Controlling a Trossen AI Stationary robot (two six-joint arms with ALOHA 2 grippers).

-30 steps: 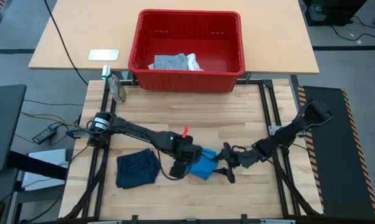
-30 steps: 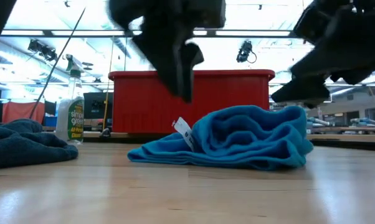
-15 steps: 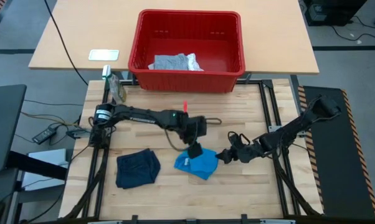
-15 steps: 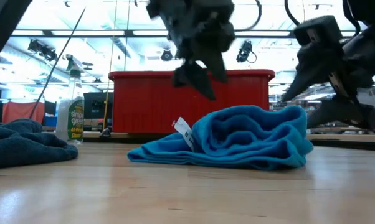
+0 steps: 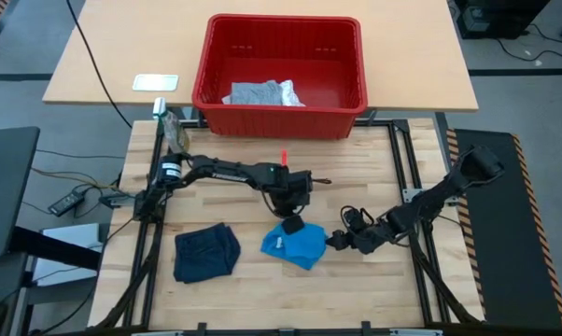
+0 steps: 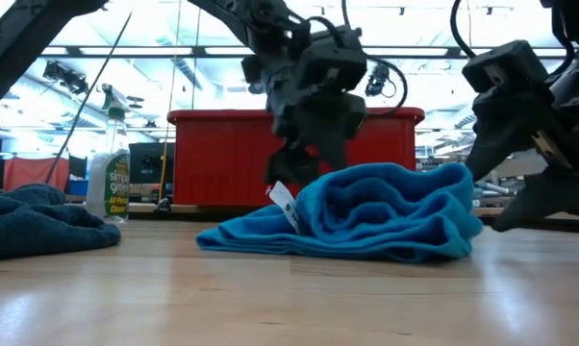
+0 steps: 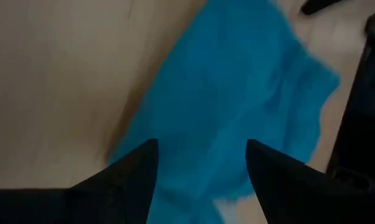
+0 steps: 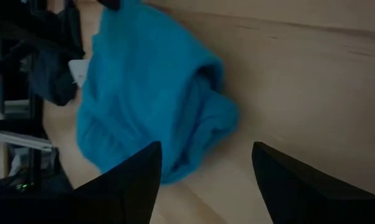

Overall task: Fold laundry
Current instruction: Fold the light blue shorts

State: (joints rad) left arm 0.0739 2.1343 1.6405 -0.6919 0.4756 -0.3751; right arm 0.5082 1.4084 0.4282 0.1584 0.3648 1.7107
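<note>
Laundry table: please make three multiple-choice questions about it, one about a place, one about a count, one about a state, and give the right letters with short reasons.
1. Where does the bright blue garment lie?
A. in the red basket
B. on the table between both grippers
C. on the spray bottle

2. How many garments lie on the wooden table?
A. one
B. two
C. four

3. How do the fingers of the left gripper stand?
A. apart and empty
B. shut on the blue cloth
C. shut on the basket rim

Answers: 1 B, it lies between the left gripper and the right gripper. 2 B, the blue one and the dark navy garment. 3 A, blue cloth shows untouched between them.
</note>
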